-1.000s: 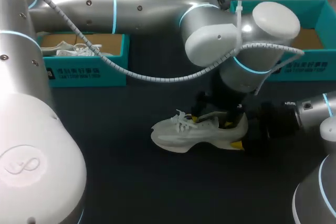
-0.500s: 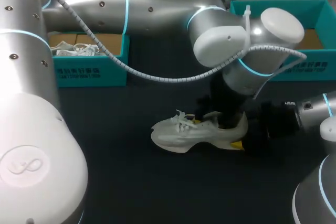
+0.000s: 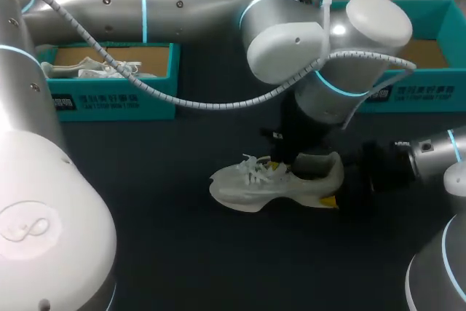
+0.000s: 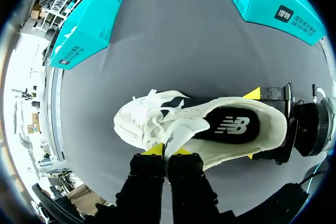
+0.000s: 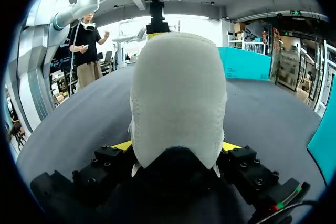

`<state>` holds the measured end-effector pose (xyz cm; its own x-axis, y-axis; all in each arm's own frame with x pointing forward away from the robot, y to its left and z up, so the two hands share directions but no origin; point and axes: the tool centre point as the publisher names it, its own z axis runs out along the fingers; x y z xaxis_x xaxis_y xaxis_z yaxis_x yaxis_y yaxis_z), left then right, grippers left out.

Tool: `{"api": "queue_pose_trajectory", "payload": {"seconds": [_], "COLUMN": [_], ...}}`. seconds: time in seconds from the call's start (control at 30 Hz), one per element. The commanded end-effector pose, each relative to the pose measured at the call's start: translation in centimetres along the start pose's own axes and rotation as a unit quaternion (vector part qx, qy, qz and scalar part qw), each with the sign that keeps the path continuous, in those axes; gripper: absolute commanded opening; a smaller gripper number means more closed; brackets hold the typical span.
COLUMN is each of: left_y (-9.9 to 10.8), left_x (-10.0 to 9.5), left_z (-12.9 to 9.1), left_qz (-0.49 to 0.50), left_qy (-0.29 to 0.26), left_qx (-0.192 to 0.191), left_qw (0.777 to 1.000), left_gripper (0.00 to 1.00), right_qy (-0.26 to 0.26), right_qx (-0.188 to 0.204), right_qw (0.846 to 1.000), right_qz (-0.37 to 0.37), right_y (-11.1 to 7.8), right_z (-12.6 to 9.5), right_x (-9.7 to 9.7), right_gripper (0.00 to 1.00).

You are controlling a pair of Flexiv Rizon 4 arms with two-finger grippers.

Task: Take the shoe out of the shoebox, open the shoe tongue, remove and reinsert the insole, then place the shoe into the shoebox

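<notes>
A white shoe [image 3: 251, 187] stands upright on the dark table, toe toward the left. My left gripper [image 3: 280, 165] comes down over its middle and, in the left wrist view, my left gripper [image 4: 168, 150] is shut on the shoe tongue [image 4: 181, 129], pinched between the yellow tips. The black insole [image 4: 231, 127] lies inside the shoe [image 4: 139, 124]. My right gripper [image 3: 336, 180] holds the heel [image 5: 178, 93] from both sides, and in its own view my right gripper [image 5: 177, 148] has a yellow fingertip [image 5: 123, 145] against each flank.
A teal shoebox [image 3: 116, 96] at the back left holds another white shoe [image 3: 95, 71]. A second teal shoebox [image 3: 429, 92] stands at the back right, partly hidden by my left arm. Dark table surface lies in front of the shoe.
My left gripper has shut on the tongue and lifted slightly, leaving the shoe mouth uncovered. The shoe and my right gripper have stayed in place.
</notes>
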<state>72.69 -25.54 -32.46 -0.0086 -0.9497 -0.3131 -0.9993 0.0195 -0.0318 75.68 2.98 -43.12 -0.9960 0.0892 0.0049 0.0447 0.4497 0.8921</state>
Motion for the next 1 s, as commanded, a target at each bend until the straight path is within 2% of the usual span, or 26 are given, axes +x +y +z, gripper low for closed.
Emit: {"api": "queue_pose_trajectory", "payload": {"seconds": [0.03,0.3,0.33,0.37,0.4,0.43,0.83,0.87,0.9,0.93,0.97,1.0], "left_y": [0.2,0.1,0.2,0.2,0.3,0.3,-0.3,-0.4,-0.5,-0.6,-0.7,-0.8], "left_x": [-3.6,-6.7,-6.8,-6.9,-7.0,-7.0,-5.6,-5.4,-5.2,-5.1,-4.9,-4.8], "left_z": [-0.4,0.3,0.3,0.3,0.3,0.2,-2.3,-2.4,-2.5,-2.5,-2.5,-2.5], "left_qz": [-0.002,-0.001,0.000,0.002,0.000,-0.002,-0.009,-0.009,-0.009,-0.009,-0.008,-0.008], "left_qy": [0.051,0.110,0.111,0.115,0.116,0.118,0.153,0.154,0.155,0.155,0.156,0.156], "left_qx": [-0.001,-0.018,-0.017,-0.014,-0.014,-0.015,-0.022,-0.022,-0.023,-0.023,-0.024,-0.024], "left_qw": [0.999,0.994,0.994,0.993,0.993,0.993,0.988,0.988,0.988,0.988,0.987,0.987], "left_gripper": [0.00,0.00,0.08,0.38,0.73,1.00,0.98,0.76,0.44,0.24,0.00,0.00], "right_qy": [-0.001,-0.001,-0.001,-0.001,-0.001,-0.001,-0.001,-0.001,-0.001,-0.001,-0.001,-0.001], "right_qx": [0.001,0.001,0.001,0.001,0.001,0.001,0.001,0.001,0.001,0.001,0.001,0.001], "right_qw": [1.000,1.000,1.000,1.000,1.000,1.000,1.000,1.000,1.000,1.000,1.000,1.000], "right_qz": [0.000,0.000,0.000,0.000,0.000,0.000,0.000,0.000,0.000,0.000,0.000,0.000], "right_y": [-0.1,-0.1,-0.1,-0.1,-0.1,-0.1,-0.1,-0.1,-0.1,-0.1,-0.1,-0.1], "right_z": [0.2,0.2,0.2,0.2,0.2,0.2,0.2,0.2,0.2,0.2,0.2,0.2], "right_x": [0.1,0.1,0.1,0.1,0.1,0.1,0.1,0.1,0.1,0.1,0.1,0.1], "right_gripper": [0.00,0.00,0.00,0.00,0.00,0.00,0.00,0.00,0.00,0.00,0.00,0.00]}}
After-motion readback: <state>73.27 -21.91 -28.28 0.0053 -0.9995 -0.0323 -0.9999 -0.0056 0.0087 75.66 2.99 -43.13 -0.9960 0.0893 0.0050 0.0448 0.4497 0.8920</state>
